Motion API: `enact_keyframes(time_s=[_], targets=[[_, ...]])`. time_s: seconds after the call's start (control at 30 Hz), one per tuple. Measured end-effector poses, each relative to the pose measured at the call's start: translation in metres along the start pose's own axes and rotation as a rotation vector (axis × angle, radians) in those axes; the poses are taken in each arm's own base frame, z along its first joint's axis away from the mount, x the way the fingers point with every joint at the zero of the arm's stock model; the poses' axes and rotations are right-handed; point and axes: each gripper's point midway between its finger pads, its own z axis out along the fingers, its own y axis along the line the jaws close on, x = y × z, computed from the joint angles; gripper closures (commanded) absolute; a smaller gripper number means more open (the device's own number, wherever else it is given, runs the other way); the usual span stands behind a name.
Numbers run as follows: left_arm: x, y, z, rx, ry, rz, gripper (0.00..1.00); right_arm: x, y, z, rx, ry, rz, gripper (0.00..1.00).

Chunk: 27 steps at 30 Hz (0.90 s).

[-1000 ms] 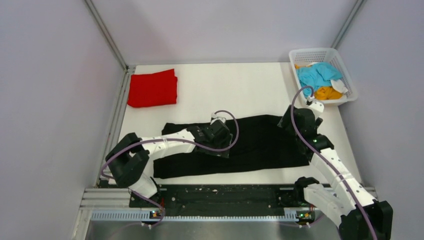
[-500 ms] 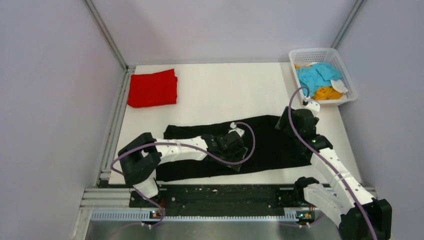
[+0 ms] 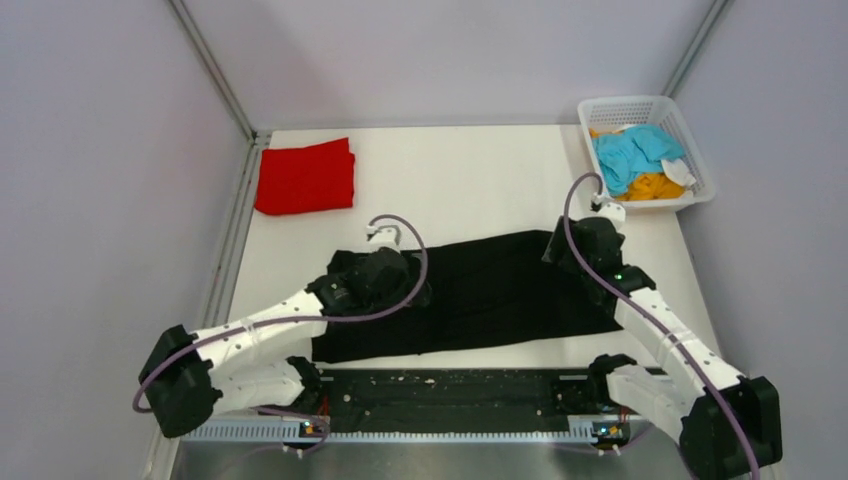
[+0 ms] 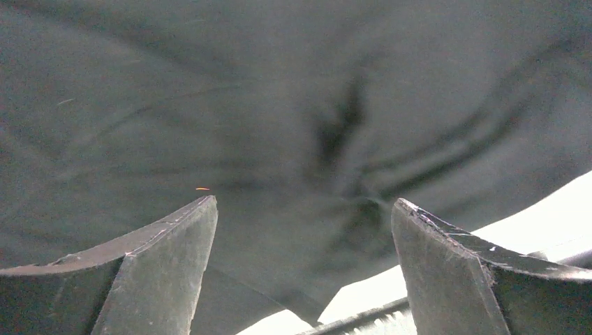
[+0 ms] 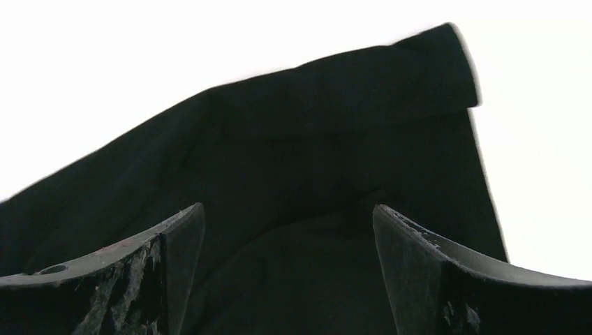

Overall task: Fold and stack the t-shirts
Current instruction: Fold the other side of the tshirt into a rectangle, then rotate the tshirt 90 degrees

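The large black t-shirt [image 3: 490, 290] lies folded into a long strip across the near half of the table. My left gripper [image 3: 385, 277] hovers over its left part, jaws wide apart and empty; the left wrist view shows wrinkled black cloth [image 4: 293, 125] under the fingers. My right gripper [image 3: 578, 247] is over the shirt's right end, open and empty; the right wrist view shows the black cloth [image 5: 328, 146] with a folded edge. A bright red t-shirt [image 3: 304, 177] lies folded at the back left. Light blue [image 3: 630, 150] and orange [image 3: 655, 186] shirts sit in the basket.
A white mesh basket [image 3: 688, 130] stands at the back right corner. Grey walls enclose the white table [image 3: 460, 180]. A black rail [image 3: 440, 390] runs along the near edge between the arm bases.
My left gripper has shifted from near the middle of the black shirt toward its left end. My right gripper has shifted slightly left and farther along the shirt's right end.
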Motion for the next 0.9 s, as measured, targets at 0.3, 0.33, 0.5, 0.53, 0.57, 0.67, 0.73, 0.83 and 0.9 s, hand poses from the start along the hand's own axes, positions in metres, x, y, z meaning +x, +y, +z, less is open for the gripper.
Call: enact_keyframes(time_s=[0.3, 0.33, 0.5, 0.53, 0.57, 0.67, 0.73, 0.83, 0.9], targets=[[0.015, 0.117, 0.050, -0.229, 0.043, -0.430, 0.01, 0.073, 0.121, -0.005, -0.293, 0.148, -0.372, 0.12], [0.010, 0.117, 0.053, -0.217, 0.030, -0.453, 0.01, 0.084, 0.140, -0.008, -0.334, 0.158, -0.430, 0.12], [0.002, 0.124, 0.060, -0.211, 0.005, -0.554, 0.01, 0.138, 0.219, -0.030, -0.527, 0.148, -0.627, 0.12], [0.001, 0.125, 0.060, -0.211, -0.001, -0.569, 0.01, 0.145, 0.229, -0.034, -0.553, 0.141, -0.646, 0.12], [0.000, 0.126, 0.061, -0.208, -0.008, -0.585, 0.01, 0.152, 0.239, -0.037, -0.578, 0.136, -0.658, 0.12], [-0.002, 0.128, 0.062, -0.201, -0.024, -0.618, 0.01, 0.158, 0.260, -0.042, -0.626, 0.116, -0.660, 0.12], [-0.004, 0.128, 0.061, -0.197, -0.037, -0.636, 0.01, 0.157, 0.265, -0.037, -0.614, 0.100, -0.654, 0.11], [-0.004, 0.129, 0.060, -0.197, -0.041, -0.646, 0.01, 0.152, 0.257, -0.025, -0.530, 0.069, -0.664, 0.09], [-0.005, 0.129, 0.060, -0.198, -0.042, -0.649, 0.01, 0.149, 0.244, -0.018, -0.460, 0.062, -0.678, 0.09]])
